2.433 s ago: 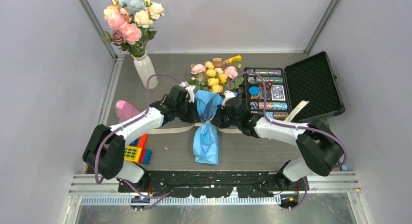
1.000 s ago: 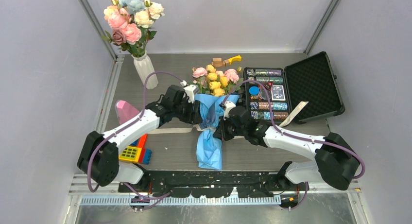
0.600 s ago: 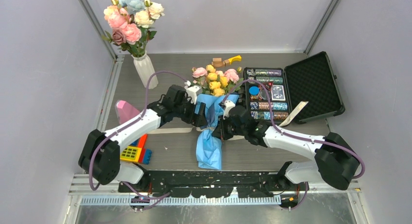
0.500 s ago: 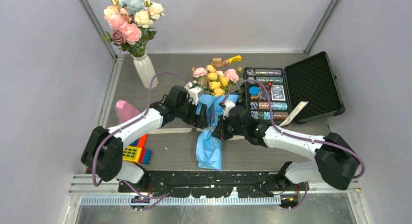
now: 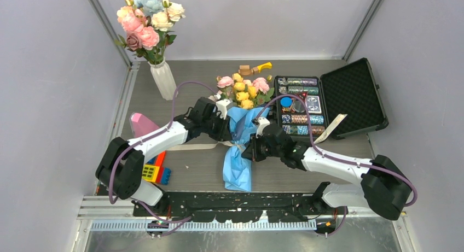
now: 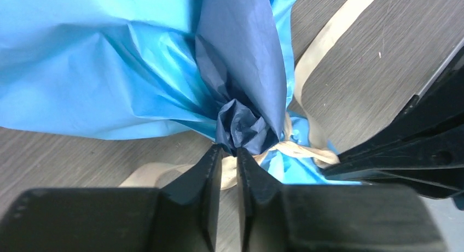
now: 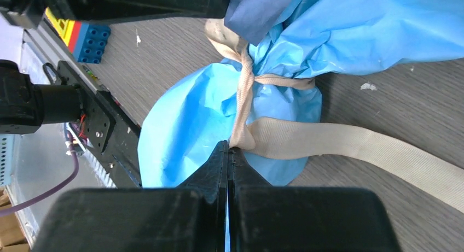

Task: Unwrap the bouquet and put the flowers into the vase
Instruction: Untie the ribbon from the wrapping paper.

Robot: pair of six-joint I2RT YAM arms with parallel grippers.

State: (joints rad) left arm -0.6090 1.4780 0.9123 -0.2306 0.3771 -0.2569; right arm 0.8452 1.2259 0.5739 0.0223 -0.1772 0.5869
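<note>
The bouquet [image 5: 239,153] lies in the middle of the table, its light blue wrap [image 6: 82,60] bunched at a waist tied with a cream ribbon [image 7: 355,145]. Its flowers [image 5: 243,91], yellow and pink roses, point away from me. My left gripper [image 5: 227,136] [image 6: 228,152] has its jaws drawn nearly together on the ribbon [image 6: 323,50] at the knot, tips against the dark blue paper crumple [image 6: 241,129]. My right gripper [image 5: 247,151] [image 7: 228,149] is shut on the ribbon just below the knot. The white ribbed vase [image 5: 163,80] stands at the back left.
Bigger pink, white and pale-blue blooms [image 5: 148,19] fill the vase. An open black case [image 5: 350,93] of chips sits at the right. A pink cone block [image 5: 142,125] and toy bricks [image 5: 155,170] lie at the left, wooden pieces [image 5: 254,69] behind the flowers.
My left gripper opened wide and closed again at the knot. The right arm drew back towards the near edge with the ribbon, and the bouquet's waist shifted slightly right.
</note>
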